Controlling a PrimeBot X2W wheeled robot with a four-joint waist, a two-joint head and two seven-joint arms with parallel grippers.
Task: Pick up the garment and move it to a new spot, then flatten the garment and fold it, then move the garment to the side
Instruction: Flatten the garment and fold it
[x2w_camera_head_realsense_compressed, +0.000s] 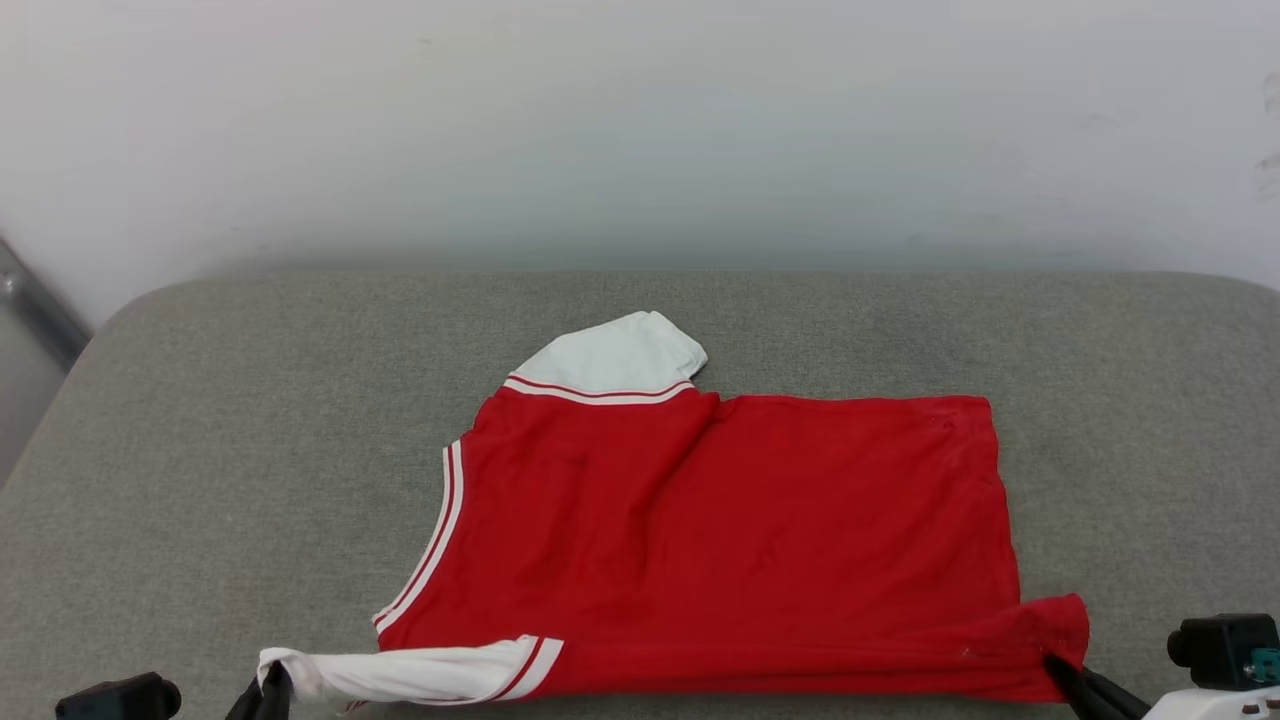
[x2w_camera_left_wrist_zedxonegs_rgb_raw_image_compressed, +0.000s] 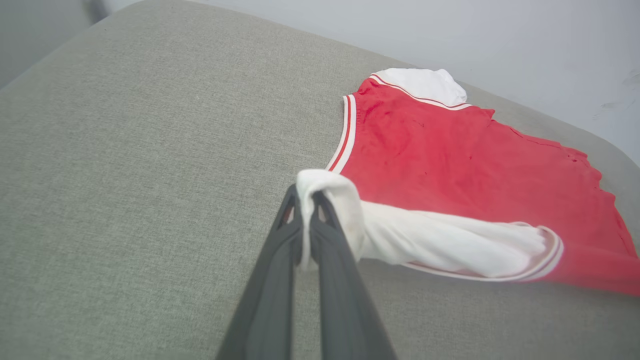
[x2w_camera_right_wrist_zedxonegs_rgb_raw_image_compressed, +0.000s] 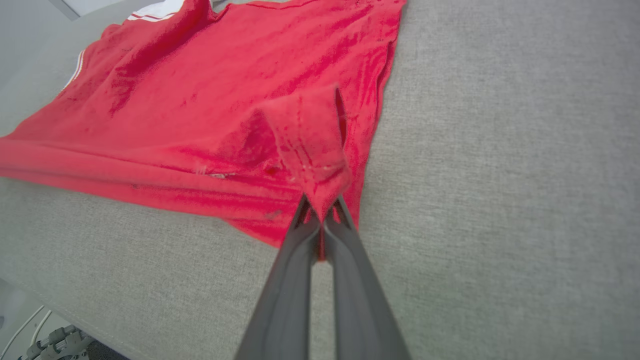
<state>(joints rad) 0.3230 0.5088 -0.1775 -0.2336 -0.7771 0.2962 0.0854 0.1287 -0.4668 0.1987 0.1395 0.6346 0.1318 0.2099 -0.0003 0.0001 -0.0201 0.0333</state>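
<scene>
Head view: the jersey (x2w_camera_head_realsense_compressed: 740, 530) lies spread on the pad (x2w_camera_head_realsense_compressed: 250, 450), red body flat, about midway across the pad and close to its near edge, neck end toward the pad's left side and hem toward its right. The white far sleeve (x2w_camera_head_realsense_compressed: 615, 355) lies flat on the pad beyond the red body. The near sleeve (x2w_camera_head_realsense_compressed: 400, 675) is drawn out along the pad's near edge toward its left side, where the left gripper (x2w_camera_head_realsense_compressed: 272, 690) is clenched on its tip. At the same edge, further right, the right gripper (x2w_camera_head_realsense_compressed: 1065, 672) is clenched on the hem corner (x2w_camera_head_realsense_compressed: 1050, 625), which juts past the rest of the hem. A pale wall (x2w_camera_head_realsense_compressed: 640, 120) rises behind the pad's far edge. Left wrist view: the left gripper (x2w_camera_left_wrist_zedxonegs_rgb_raw_image_compressed: 306, 197) has its fingers pressed together on the white sleeve tip, which folds over them; the near sleeve (x2w_camera_left_wrist_zedxonegs_rgb_raw_image_compressed: 440, 242) appears lifted slightly off the pad (x2w_camera_left_wrist_zedxonegs_rgb_raw_image_compressed: 125, 175). Right wrist view: the right gripper (x2w_camera_right_wrist_zedxonegs_rgb_raw_image_compressed: 322, 210) pinches the hem corner (x2w_camera_right_wrist_zedxonegs_rgb_raw_image_compressed: 310, 145), which stands up in a peak above the pad (x2w_camera_right_wrist_zedxonegs_rgb_raw_image_compressed: 500, 175).
</scene>
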